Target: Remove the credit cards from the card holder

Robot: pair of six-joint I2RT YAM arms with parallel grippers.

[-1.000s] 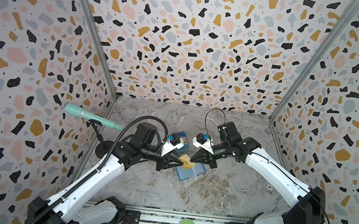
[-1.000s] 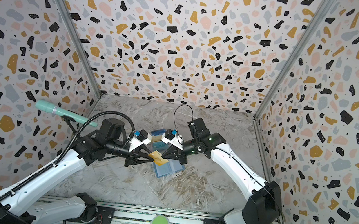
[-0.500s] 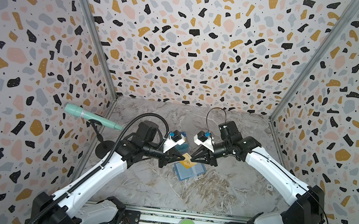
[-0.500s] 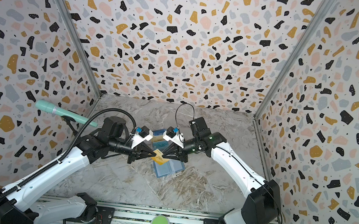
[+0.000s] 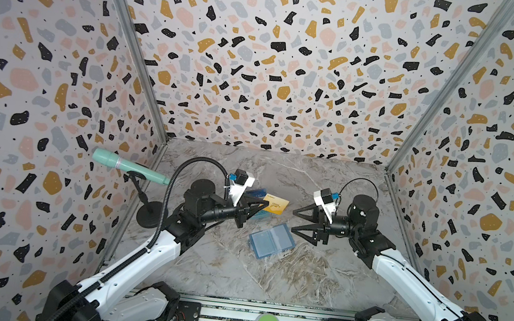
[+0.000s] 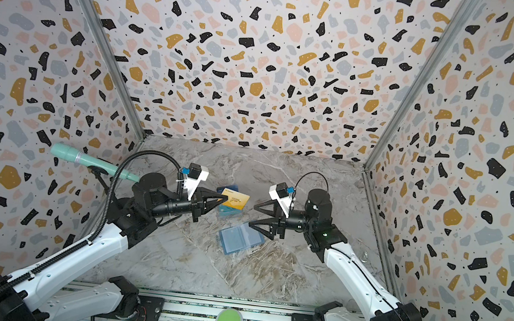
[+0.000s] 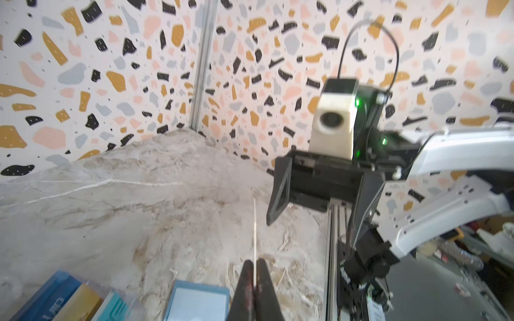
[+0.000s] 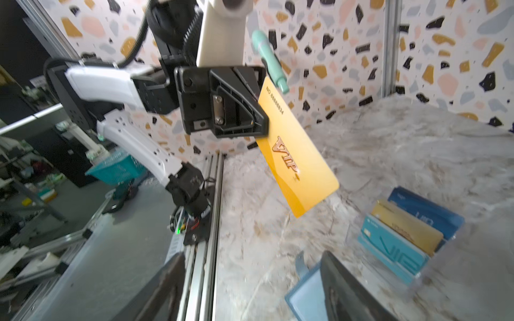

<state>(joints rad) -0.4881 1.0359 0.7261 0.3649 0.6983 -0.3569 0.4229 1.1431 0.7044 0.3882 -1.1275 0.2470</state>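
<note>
Nearest the rail, the holder (image 5: 271, 245) lay spread open and flat on the desk (image 5: 233, 276), its clear sleeves up and no card visible in them.

Just beyond it the two claws faced each other, well apart. A second before they had been tip to tip over the holder with a gold card between them — now they had drawn back to either side. The left claw (image 5: 261, 205) was clamped on the gold card (image 5: 277, 203), held in the air by one edge; the left wrist view showed it edge-on between pressed fingertips (image 7: 244, 280). The right claw (image 5: 293, 221) stood with its jaws apart and nothing in them, having let go within that second.

So the handover looked finished: the card had passed from right to left, clear of the holder.

Farther back, behind the left claw, a clear stand (image 8: 442, 258) already carried three cards (image 8: 409, 233) — teal, gold and blue. Judging by that, the held card probably belonged there next. With the sleeves seeming bare, the task looked close to done, though the sleeves were too small in view to be sure.
</note>
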